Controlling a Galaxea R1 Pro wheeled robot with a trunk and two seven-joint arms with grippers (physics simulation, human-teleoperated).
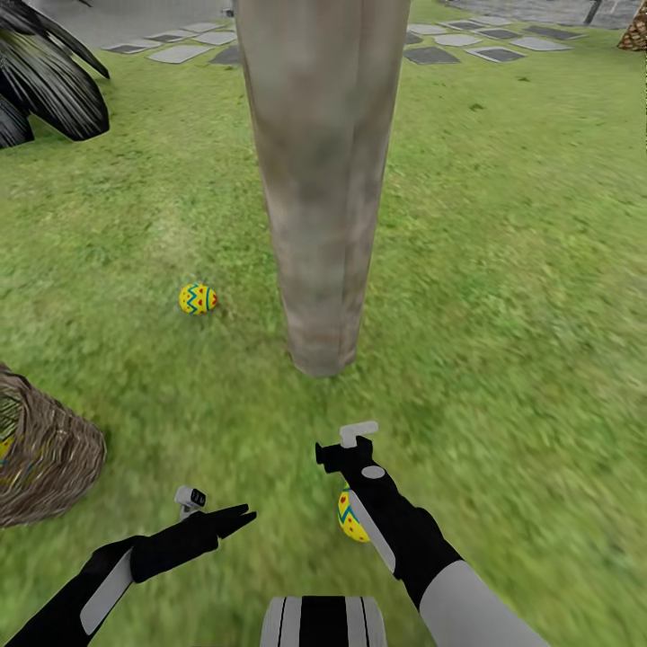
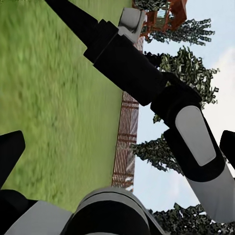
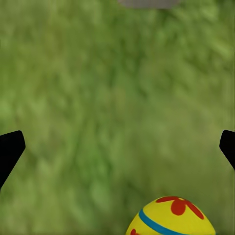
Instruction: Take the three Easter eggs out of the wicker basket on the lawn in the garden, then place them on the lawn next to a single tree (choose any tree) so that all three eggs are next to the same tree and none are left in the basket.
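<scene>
The tree's thick grey-beige trunk [image 1: 319, 198] rises from the lawn [image 1: 503, 270] right in front of me. One yellow Easter egg [image 1: 198, 298] with blue zigzags lies on the grass just left of the trunk's foot. A second egg [image 1: 347, 519] shows on the near side of the trunk, partly behind my right forearm. That egg [image 3: 171, 218] lies on the grass below and behind the wide-apart fingers of my open right gripper [image 3: 117, 147], and they do not touch it. The wicker basket [image 1: 40, 463] stands at the left edge, with a bit of yellow showing through its weave. My left gripper [image 1: 232, 519] hovers open and empty beside it.
A dark spiky plant [image 1: 45, 85] stands at the far left. Grey stepping stones [image 1: 180, 52] run across the back of the lawn. A brown slat fence [image 2: 125, 142], dark cypresses and a wooden playset [image 2: 166, 14] show in the left wrist view.
</scene>
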